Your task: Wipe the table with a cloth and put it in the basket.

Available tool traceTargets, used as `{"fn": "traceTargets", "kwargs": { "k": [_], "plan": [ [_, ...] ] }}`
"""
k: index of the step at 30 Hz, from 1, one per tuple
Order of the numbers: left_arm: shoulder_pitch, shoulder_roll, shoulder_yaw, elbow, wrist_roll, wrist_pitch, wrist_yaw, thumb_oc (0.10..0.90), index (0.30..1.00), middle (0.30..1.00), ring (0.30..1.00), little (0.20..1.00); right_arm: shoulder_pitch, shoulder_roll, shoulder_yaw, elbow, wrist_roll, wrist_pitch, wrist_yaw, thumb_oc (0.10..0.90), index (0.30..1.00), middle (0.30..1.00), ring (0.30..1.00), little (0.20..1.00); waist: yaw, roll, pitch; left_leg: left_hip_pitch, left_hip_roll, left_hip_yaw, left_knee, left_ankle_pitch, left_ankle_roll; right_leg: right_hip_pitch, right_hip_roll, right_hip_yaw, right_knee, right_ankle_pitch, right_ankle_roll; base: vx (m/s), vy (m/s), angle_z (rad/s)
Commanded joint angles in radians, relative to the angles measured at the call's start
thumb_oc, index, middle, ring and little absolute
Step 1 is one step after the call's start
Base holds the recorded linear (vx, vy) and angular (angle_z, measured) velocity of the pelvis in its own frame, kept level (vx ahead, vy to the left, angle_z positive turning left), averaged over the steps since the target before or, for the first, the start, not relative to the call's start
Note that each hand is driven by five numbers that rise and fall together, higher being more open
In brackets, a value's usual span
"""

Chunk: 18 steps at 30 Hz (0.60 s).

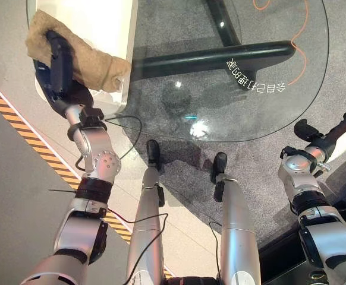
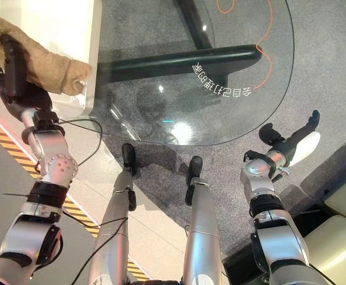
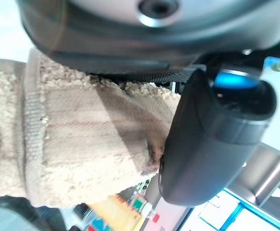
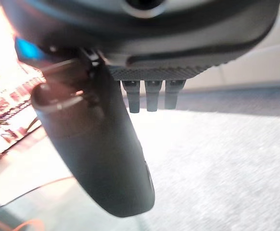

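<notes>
A beige fleecy cloth (image 1: 96, 68) is in my left hand (image 1: 59, 62), whose thumb and fingers are curled over it. Hand and cloth hang above the near rim of the white basket (image 1: 101, 21), at the left edge of the round glass table (image 1: 244, 101). One end of the cloth droops across the basket's corner. Up close in the left wrist view, the cloth (image 3: 82, 144) lies pinned beside the thumb (image 3: 212, 139). My right hand (image 1: 330, 133) is off the table's right edge, above the carpet, its fingers straight and holding nothing.
Under the glass lies the table's dark base (image 1: 220, 56), with an orange cable (image 1: 304, 53) trailing on the grey carpet. A yellow-black floor stripe (image 1: 18, 127) runs along the left. Cream furniture (image 2: 339, 237) stands at the lower right.
</notes>
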Motion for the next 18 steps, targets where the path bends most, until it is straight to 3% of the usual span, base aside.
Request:
{"fn": "traceTargets", "kwargs": {
  "k": [1, 10, 18],
  "plan": [
    [-0.142, 0.107, 0.009, -0.044, 0.216, -0.147, 0.076, 0.1, 0.3, 0.3, 0.3, 0.2, -0.004, -0.103, -0.007, 0.043, 0.005, -0.04, -0.024, 0.8, 0.9, 0.9, 0.9, 0.9, 0.008, -0.001, -0.027, 0.011, -0.009, 0.012, 0.18, -0.207, 0.045, 0.057, 0.009, 0.014, -0.201, 0.149, 0.022, 0.0, 0.0, 0.0],
    [-0.212, 0.163, -0.042, 0.044, 0.386, -0.127, 0.256, 0.1, 0.3, 0.3, 0.3, 0.2, 0.004, -0.089, 0.021, 0.206, 0.011, -0.021, 0.05, 0.8, 0.9, 0.9, 0.9, 0.9, 0.007, 0.002, -0.027, 0.007, -0.004, 0.013, 0.184, -0.208, 0.049, 0.055, 0.009, 0.015, -0.197, 0.143, 0.016, 0.0, 0.0, 0.0],
    [-0.283, 0.227, -0.137, 0.163, 0.528, -0.025, 0.347, 0.1, 0.3, 0.3, 0.3, 0.2, 0.009, -0.089, 0.051, 0.272, 0.015, -0.008, 0.106, 0.8, 0.9, 0.9, 0.9, 0.9, -0.004, 0.009, -0.027, 0.012, 0.002, 0.02, 0.184, -0.208, 0.048, 0.054, 0.012, 0.018, -0.195, 0.141, 0.014, 0.0, 0.0, 0.0]
  ]
}}
